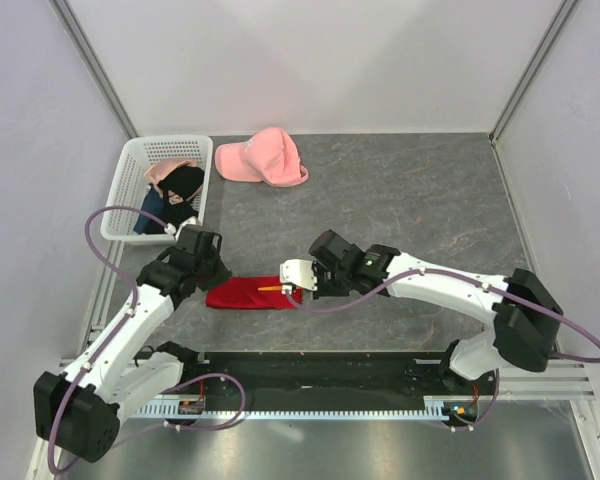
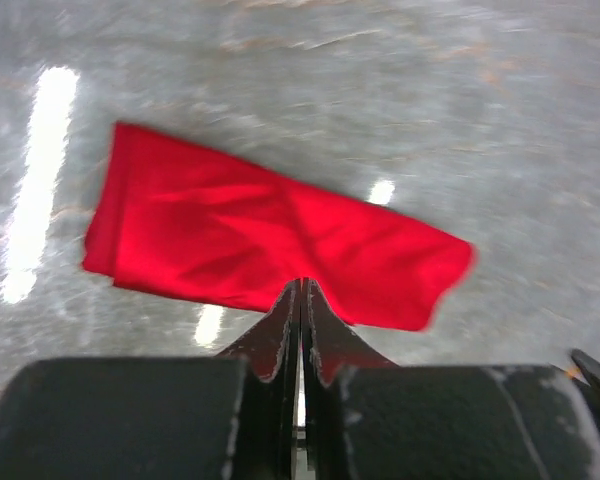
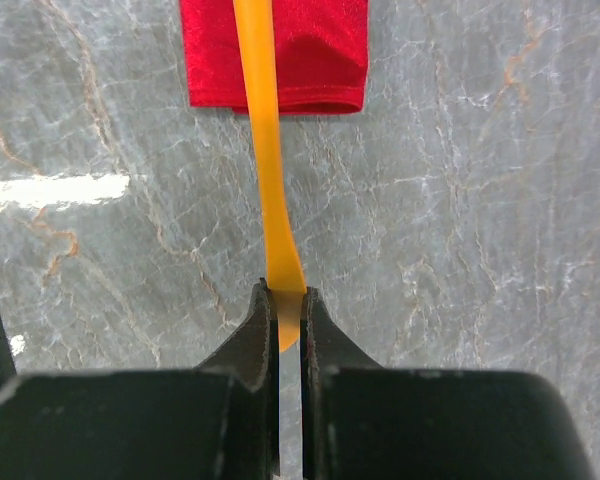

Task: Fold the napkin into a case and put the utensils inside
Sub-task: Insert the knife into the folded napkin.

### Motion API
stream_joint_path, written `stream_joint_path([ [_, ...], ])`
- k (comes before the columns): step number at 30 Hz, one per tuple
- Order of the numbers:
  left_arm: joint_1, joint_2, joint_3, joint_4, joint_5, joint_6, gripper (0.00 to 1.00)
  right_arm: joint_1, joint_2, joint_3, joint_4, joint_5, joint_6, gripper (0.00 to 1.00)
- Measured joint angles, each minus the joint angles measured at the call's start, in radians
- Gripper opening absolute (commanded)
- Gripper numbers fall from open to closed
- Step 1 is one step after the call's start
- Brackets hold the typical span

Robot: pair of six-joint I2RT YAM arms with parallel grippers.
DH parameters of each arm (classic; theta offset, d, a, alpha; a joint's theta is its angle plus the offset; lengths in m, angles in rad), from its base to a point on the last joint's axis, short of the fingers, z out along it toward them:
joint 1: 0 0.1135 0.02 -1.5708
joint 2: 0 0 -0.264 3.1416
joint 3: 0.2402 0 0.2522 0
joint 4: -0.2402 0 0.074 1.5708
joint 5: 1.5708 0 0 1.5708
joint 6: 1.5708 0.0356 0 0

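Pinching the near end of a thin orange stick-like utensil (image 3: 265, 150), the right gripper (image 3: 283, 300) has its jaws closed tight on it. The stick runs up the right wrist view until its far end overlaps the short edge of the bright red cloth napkin (image 3: 320, 60), which is folded into a narrow layered rectangle. In the top view that red case lies at lower centre on the grey marbled tabletop (image 1: 410, 190), between the two arms. The left gripper (image 2: 301, 295) is fully closed with nothing between its fingers, poised at the cloth's long edge at the bottom of its own view. Whether the utensil's tip sits between the layers or merely on top, I cannot tell. As I judge it, with nothing pinning the cloth, a push along the stick could drag or bunch the napkin, undo the fold, or leave the utensil lying outside. The narrow pinch could also let the stick pivot.
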State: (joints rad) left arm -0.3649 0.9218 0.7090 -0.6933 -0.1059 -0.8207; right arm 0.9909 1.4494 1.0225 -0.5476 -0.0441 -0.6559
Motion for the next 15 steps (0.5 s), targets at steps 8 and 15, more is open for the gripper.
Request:
stream_joint_path([
  [8, 0.018, 0.076, -0.048, 0.011, -0.106, -0.081, 0.02, 0.0, 0.198, 0.191, -0.104, 0.044, 0.005, 0.0],
  [15, 0.093, 0.127, -0.087, 0.034, -0.132, -0.157, 0.02, 0.01, 0.327, 0.33, -0.205, 0.083, 0.026, 0.0],
])
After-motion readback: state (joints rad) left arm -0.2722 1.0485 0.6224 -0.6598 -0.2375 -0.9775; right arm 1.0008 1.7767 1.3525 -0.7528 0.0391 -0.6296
